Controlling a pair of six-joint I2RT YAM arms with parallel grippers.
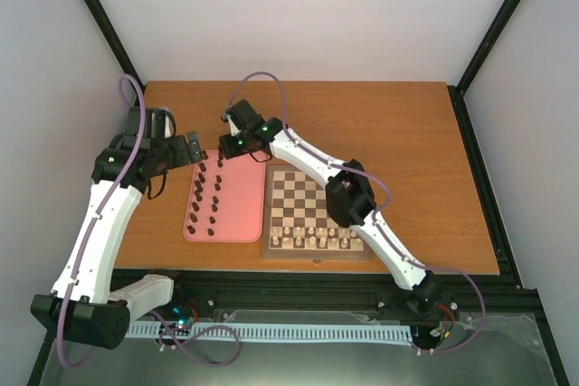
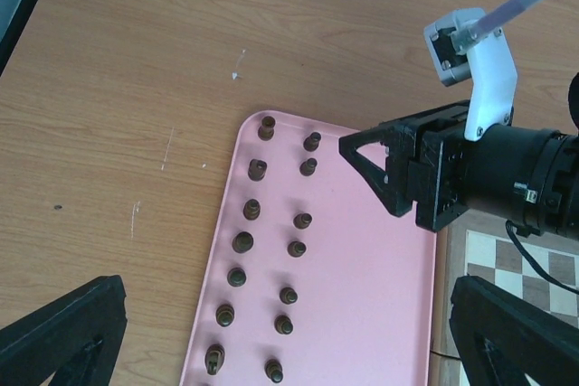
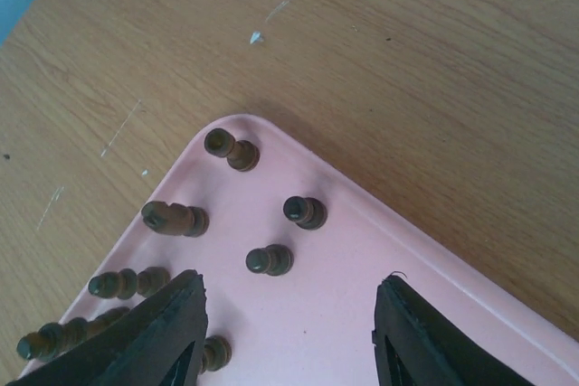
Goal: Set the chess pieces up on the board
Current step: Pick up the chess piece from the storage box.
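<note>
Table (image 1: 407, 133) carries the board (image 1: 298, 192) on the right and a pink tray (image 1: 240, 205) just beside its left edge, a layout that keeps supply and target one short reach apart. The right arm (image 1: 317, 164) stretches across the board's far rows so that the right gripper (image 3: 289, 291) hangs over the tray's far corner, likely to begin at the far end of the columns. Its jaws are set at a middling gap with only bare pink between them; it holds nothing. The left gripper (image 1: 194, 148) hovers off the tray's far left edge, spread wide and empty, seemingly kept aside to leave the right arm room. White pieces (image 1: 312, 240) line the board's two near rows, so the far rows are presumably meant for the dark set. All dark pieces (image 2: 242, 242) in view stand in two columns along the tray's left half, none on the board, so the task looks barely begun. One piece (image 3: 270, 260) sits just ahead of the right gripper's gap, probably the next pick.
</note>
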